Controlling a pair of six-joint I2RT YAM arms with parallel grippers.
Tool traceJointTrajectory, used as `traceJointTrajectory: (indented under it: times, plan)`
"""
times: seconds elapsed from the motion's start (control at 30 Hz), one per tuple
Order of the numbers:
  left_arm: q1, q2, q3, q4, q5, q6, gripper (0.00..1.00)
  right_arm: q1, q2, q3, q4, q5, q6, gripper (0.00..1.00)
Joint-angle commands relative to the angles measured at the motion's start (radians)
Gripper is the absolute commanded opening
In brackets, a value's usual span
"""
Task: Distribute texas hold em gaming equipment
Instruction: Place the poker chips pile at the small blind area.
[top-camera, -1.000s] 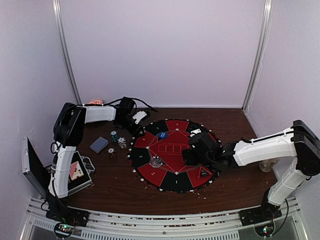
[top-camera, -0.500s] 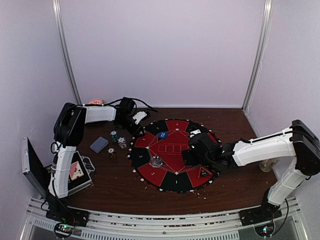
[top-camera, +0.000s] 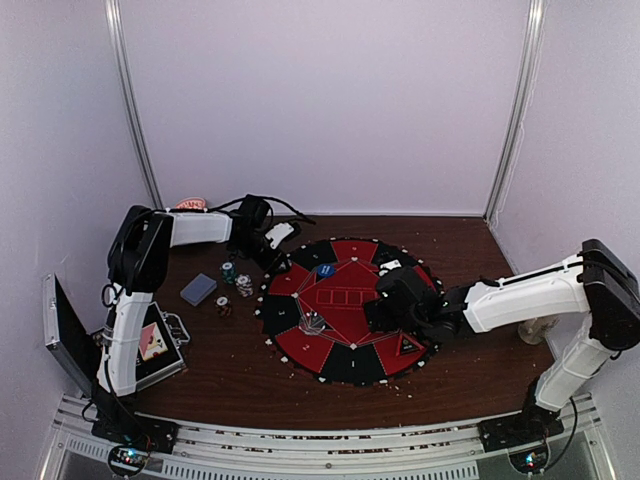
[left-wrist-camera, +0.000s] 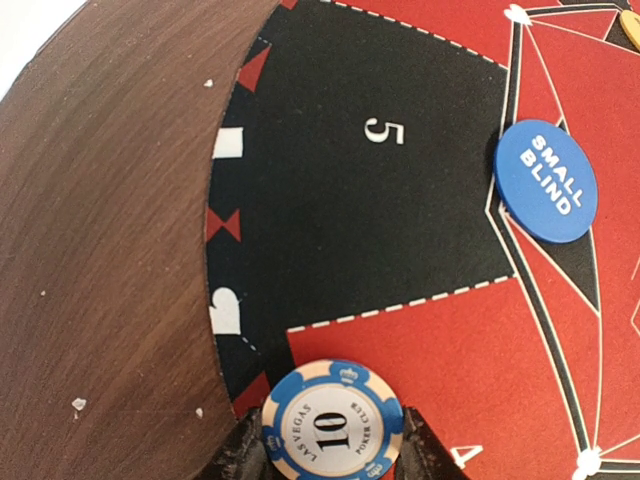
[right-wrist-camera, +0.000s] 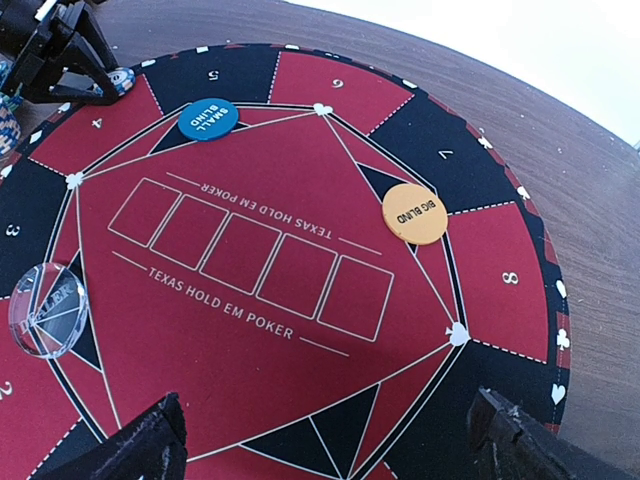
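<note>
Near the tabletop's left edge an open metal case (top-camera: 70, 345) is seen. To its right a grey-blue deck of cards (top-camera: 198, 289) and a small cluster of poker chips (top-camera: 236, 280) are laid on the wood. The left gripper (left-wrist-camera: 333, 445) is clamped on a blue-and-white chip (left-wrist-camera: 333, 420), which is held at the far left rim of the round poker mat (left-wrist-camera: 380, 220), over red segment 4 beside black segment 5. A blue small blind button (left-wrist-camera: 545, 181) is set at segment 5's inner edge. A clear dealer button (right-wrist-camera: 48, 309) is laid toward the mat's near left, and an orange big blind button (right-wrist-camera: 414, 213) toward its far right. The right gripper (right-wrist-camera: 325, 450) is spread wide apart above the mat's near right part.
</note>
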Motion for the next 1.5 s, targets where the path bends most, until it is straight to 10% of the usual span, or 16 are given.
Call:
traceJointTrajectory:
  times: [0.0,0.87,1.47]
  plan:
    - [0.001,0.036,0.025,0.029,0.016,-0.004,0.33,-0.005,0.011,0.016,-0.002,0.024,-0.005,1.00]
    - [-0.017,0.063,0.059,0.029,-0.004,0.009,0.35,-0.004,0.012,0.019,-0.003,0.019,-0.005,1.00]
    - [-0.018,0.004,0.027,0.024,-0.004,0.011,0.76,-0.004,-0.001,0.016,-0.007,0.019,-0.005,1.00]
